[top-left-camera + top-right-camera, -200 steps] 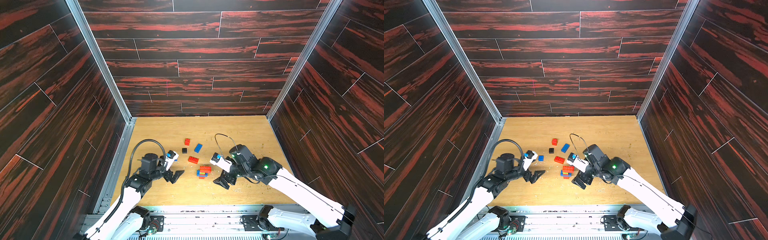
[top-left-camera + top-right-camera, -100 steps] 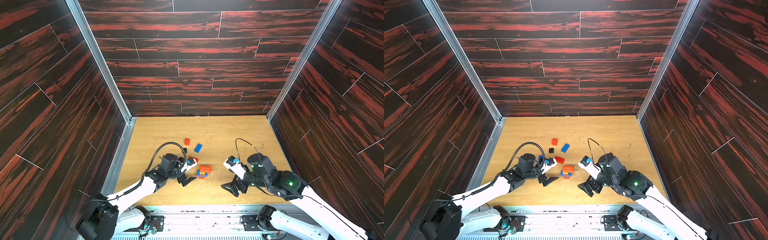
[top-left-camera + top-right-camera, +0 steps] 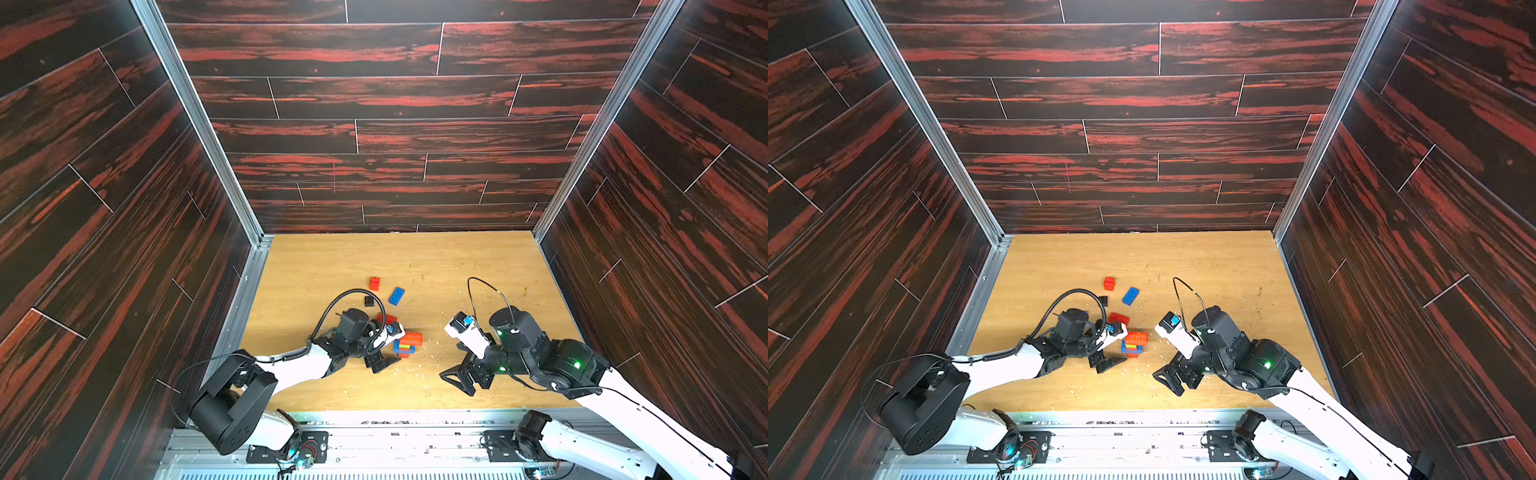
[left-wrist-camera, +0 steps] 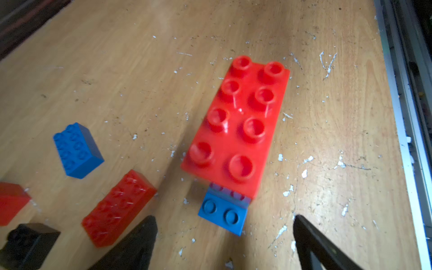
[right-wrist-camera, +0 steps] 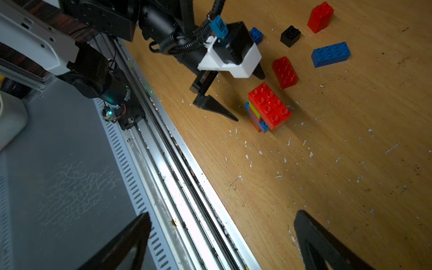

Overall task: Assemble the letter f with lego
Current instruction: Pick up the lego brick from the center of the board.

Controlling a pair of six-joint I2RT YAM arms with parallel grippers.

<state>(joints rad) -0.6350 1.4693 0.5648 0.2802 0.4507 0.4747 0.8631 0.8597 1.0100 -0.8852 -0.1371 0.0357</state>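
The brick stack (image 5: pixel 268 109) looks light, stiff, slick — best pinched across its long flat sides; left claw (image 4: pixel 224 218) and right claw (image 5: pixel 223 214) both gape empty.

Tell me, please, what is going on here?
Two arms are building a lego stack: a red oblong brick over lime green and blue ones, standing on the table. The left gripper is open and empty beside it; the right gripper, also open and empty, is farther off. A blue brick and others lie loose.
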